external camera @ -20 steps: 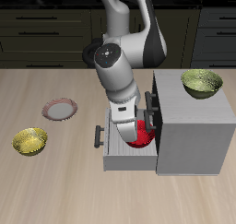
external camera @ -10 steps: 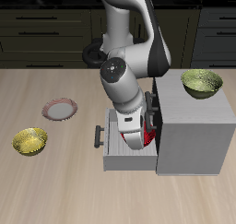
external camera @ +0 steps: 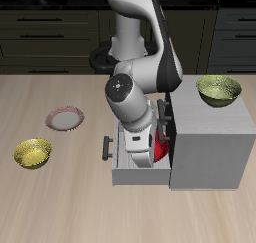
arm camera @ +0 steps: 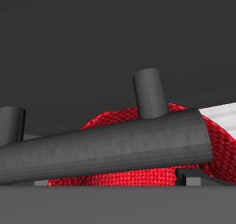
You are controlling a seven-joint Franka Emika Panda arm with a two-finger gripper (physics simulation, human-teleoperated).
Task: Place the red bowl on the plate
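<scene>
Starting at the exterior view's near-left stretch of table (external camera: 60, 187), a yellow-green bowl (external camera: 32, 153) sits toward the front edge, and the plate (external camera: 66, 118), reddish-brown at the rim and pale in the middle, lies a little farther back beside it, bare and well apart from the arm. Next comes the open drawer (external camera: 128, 169) of a grey cabinet (external camera: 208, 137), pulled out with its dark handle (external camera: 106, 147) facing the plate's side. The arm (external camera: 135, 82) bends down over this drawer, and the claw (external camera: 143, 153) reaches inside it. The red bowl (external camera: 159, 150) rests in the drawer, only a red sliver showing past the wrist, close against the cabinet's face. On the cabinet's top stands a second yellow-green bowl (external camera: 219, 89).

From the wrist view, the red bowl (arm camera: 120, 177) fills the space just behind a dark bar and a short dark post. Whether the fingers are apart or closed on the bowl cannot be told from either view.
</scene>
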